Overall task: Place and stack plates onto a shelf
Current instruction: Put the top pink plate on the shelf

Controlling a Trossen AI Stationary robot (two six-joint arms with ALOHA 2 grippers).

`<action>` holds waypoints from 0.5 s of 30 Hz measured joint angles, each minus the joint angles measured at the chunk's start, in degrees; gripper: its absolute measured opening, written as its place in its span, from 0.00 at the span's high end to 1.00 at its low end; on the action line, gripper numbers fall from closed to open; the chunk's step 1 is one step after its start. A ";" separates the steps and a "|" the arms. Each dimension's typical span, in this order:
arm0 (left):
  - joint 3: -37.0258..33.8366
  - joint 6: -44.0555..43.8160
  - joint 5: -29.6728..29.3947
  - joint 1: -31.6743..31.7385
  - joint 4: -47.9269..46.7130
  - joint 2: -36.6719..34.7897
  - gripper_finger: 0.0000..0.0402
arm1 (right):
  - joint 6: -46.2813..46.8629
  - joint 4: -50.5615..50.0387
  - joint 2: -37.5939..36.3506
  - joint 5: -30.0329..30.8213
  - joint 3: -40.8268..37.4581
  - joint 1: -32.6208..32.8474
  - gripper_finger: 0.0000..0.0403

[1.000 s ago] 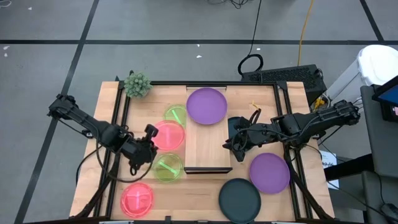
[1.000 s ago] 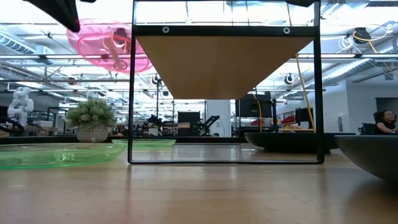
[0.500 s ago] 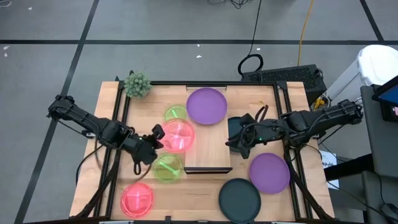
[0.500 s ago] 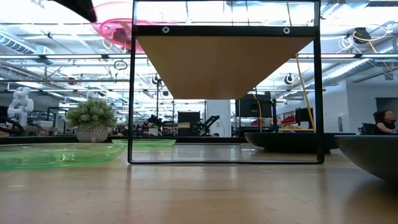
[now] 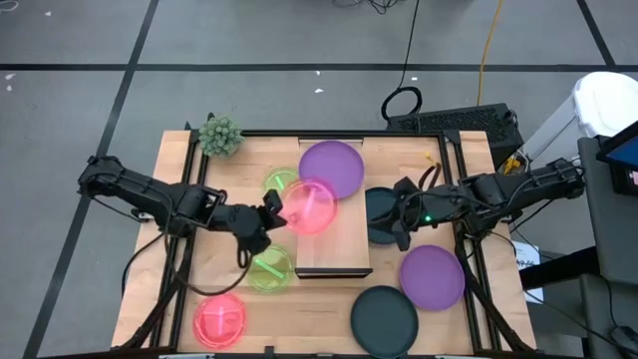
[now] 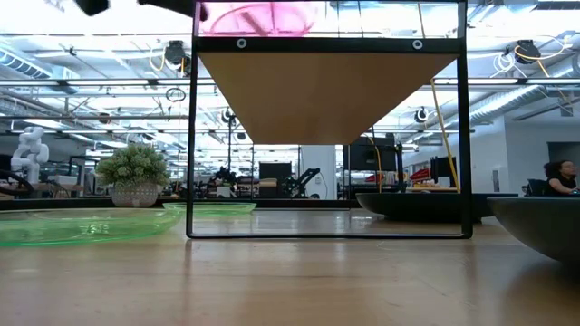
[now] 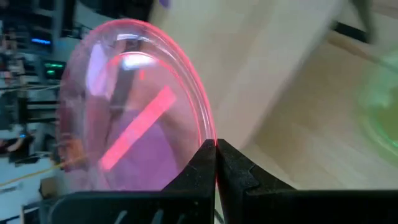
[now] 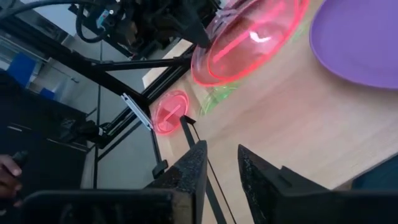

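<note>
Eight plates show in the high view. Nearest, along the frame's bottom, a pink plate (image 5: 219, 319) sits lower left, a teal plate (image 5: 384, 319) lower centre, and a purple plate (image 5: 433, 276) just above and right of it, all on the worktop (image 5: 429, 165). A green plate (image 5: 266, 270) lies beside the shelf's near left corner.

At mid-frame the left gripper (image 5: 270, 211) has its jaws clamped on the rim of a second pink plate (image 5: 311, 206); the left wrist view shows the two fingers pinched shut on that edge, the plate tilted. This held plate hangs over the left edge of the shelf (image 5: 334, 244), whose long axis runs from bottom to top of the frame. From the jaws, the bare near half of the shelf lies right and slightly down; the far half is taken by another purple plate (image 5: 333, 168), whose near edge the pink one just overlaps in the picture. The left arm is plainly the one placed to set it down.

Across the shelf, the right gripper (image 5: 399, 212) waits beside the shelf's right edge over a dark dish (image 5: 379, 209), jaws apart and empty in its wrist view.

Farther up, a small green plate (image 5: 280, 182) lies left of the shelf and a plant (image 5: 219, 135) stands at the worktop's upper left corner.
</note>
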 joint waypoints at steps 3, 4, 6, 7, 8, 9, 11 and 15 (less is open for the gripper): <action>-0.04 1.32 1.58 0.41 2.94 2.18 0.99 | -0.35 -0.06 -0.57 0.15 0.00 0.00 0.84; -0.04 2.25 2.01 0.54 4.46 3.01 0.99 | -0.30 0.06 -0.74 0.15 0.00 0.02 0.85; -0.04 3.54 2.67 0.60 6.48 4.40 0.99 | -0.31 0.00 -1.07 0.20 0.00 0.00 0.86; -0.04 3.75 2.75 0.60 7.37 5.19 0.99 | -0.35 0.03 -1.10 0.19 0.00 0.01 0.87; -0.04 3.90 2.78 0.60 8.63 5.98 0.99 | -0.35 0.02 -1.11 0.20 0.00 0.00 0.87; -0.04 4.02 2.85 0.60 9.45 6.65 0.99 | -0.37 -0.05 -1.14 0.20 0.00 0.00 0.87; -0.04 4.27 3.16 0.60 10.08 7.79 0.99 | -0.37 -0.33 -1.25 0.20 0.00 0.00 0.88; -0.04 4.00 5.47 0.52 11.65 9.15 0.99 | -0.37 -0.39 -1.29 0.20 0.00 0.00 0.88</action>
